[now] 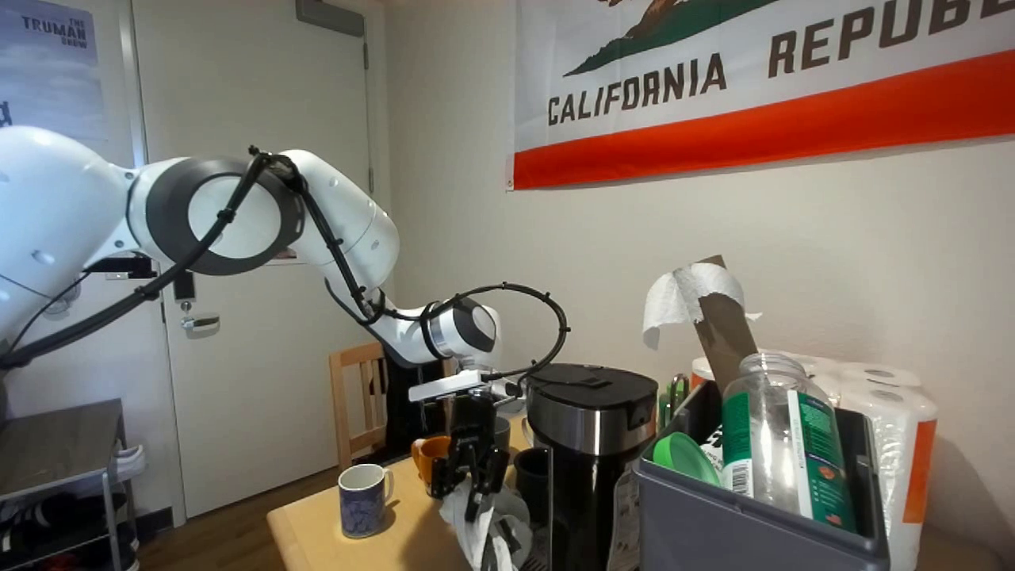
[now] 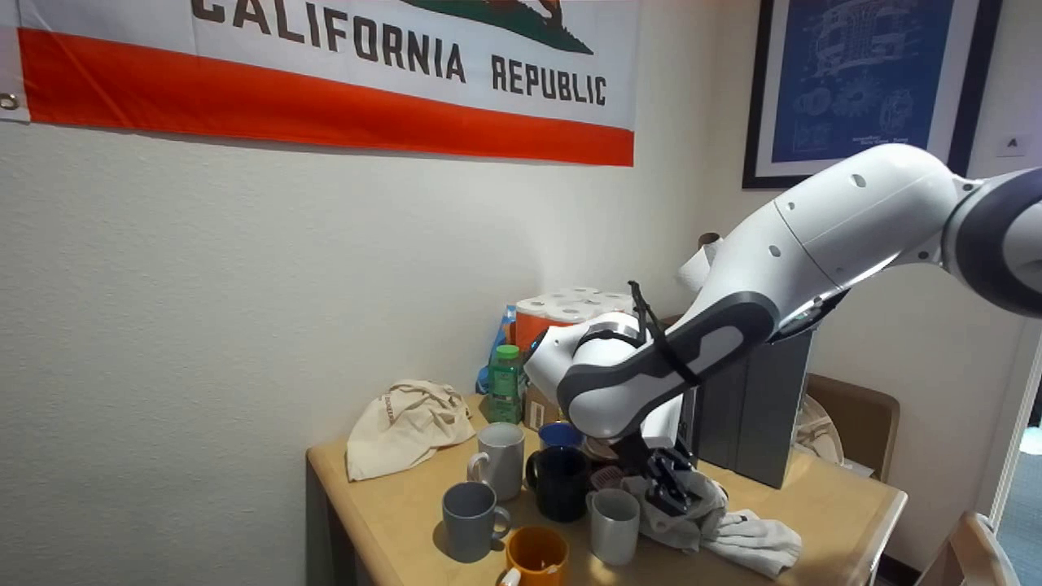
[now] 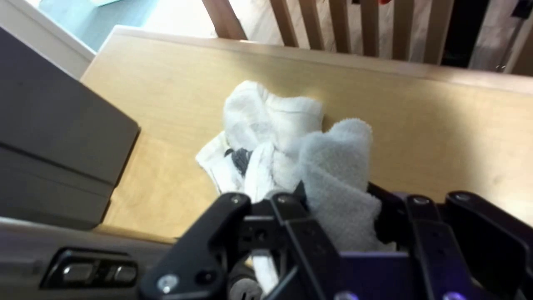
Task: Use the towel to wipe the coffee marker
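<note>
A whitish-grey towel lies bunched on the wooden table, in both exterior views point(image 1: 507, 533) point(image 2: 753, 541) and the wrist view point(image 3: 341, 162). My gripper point(image 3: 336, 191) points down with a thick fold of towel between its fingers, touching both. The fingers are held apart by the fold. The gripper also shows in both exterior views point(image 1: 469, 485) point(image 2: 669, 488). The coffee maker point(image 1: 591, 444), black with a silver band, stands right beside the gripper. Its silver front with buttons point(image 3: 89, 270) is at lower left in the wrist view. My arm mostly hides it in an exterior view.
Several mugs stand near the gripper, among them a patterned one point(image 1: 362, 505), an orange one point(image 2: 537, 557), a black one point(image 2: 562, 486) and a white one point(image 2: 615, 529). A grey bin point(image 1: 753, 527) holds a clear jar point(image 1: 781, 444). A cloth bag point(image 2: 407, 431) lies at the table's end.
</note>
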Robot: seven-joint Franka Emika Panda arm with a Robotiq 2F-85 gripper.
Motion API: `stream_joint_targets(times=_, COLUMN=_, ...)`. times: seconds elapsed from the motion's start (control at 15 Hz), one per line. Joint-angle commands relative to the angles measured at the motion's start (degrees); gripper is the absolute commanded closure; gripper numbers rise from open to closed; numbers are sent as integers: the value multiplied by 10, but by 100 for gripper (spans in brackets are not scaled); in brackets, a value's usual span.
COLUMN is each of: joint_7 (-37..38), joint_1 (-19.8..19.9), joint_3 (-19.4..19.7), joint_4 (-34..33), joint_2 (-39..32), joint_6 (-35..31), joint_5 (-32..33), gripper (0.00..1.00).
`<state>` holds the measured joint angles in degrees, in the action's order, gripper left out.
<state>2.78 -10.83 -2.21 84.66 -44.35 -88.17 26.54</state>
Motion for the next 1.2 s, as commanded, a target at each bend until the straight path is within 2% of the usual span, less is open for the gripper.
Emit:
stream_joint_targets(times=0.0, joint_7=-20, joint_1=15, joint_3=-10, joint_4=21, joint_2=34, joint_6=58, joint_5=-71, gripper=95)
stream_joint_targets(times=0.2, joint_7=-59, joint_1=29, joint_3=-21, joint_4=32, joint_2=47, joint_6=75, joint_5=-115, gripper=95)
stream_joint_targets(times=0.33, joint_7=-97, joint_1=39, joint_3=-28, joint_4=46, joint_2=58, joint_6=57, joint_5=-133, gripper=95)
stream_joint_targets(times=0.8, joint_7=-218, joint_1=71, joint_3=-61, joint_4=138, joint_2=124, joint_6=-90, joint_5=-147, gripper=95)
stream_joint_targets(times=1.13, joint_7=-334, joint_1=102, joint_3=-82, joint_4=209, joint_2=182, joint_6=-152, joint_5=-204, gripper=95)
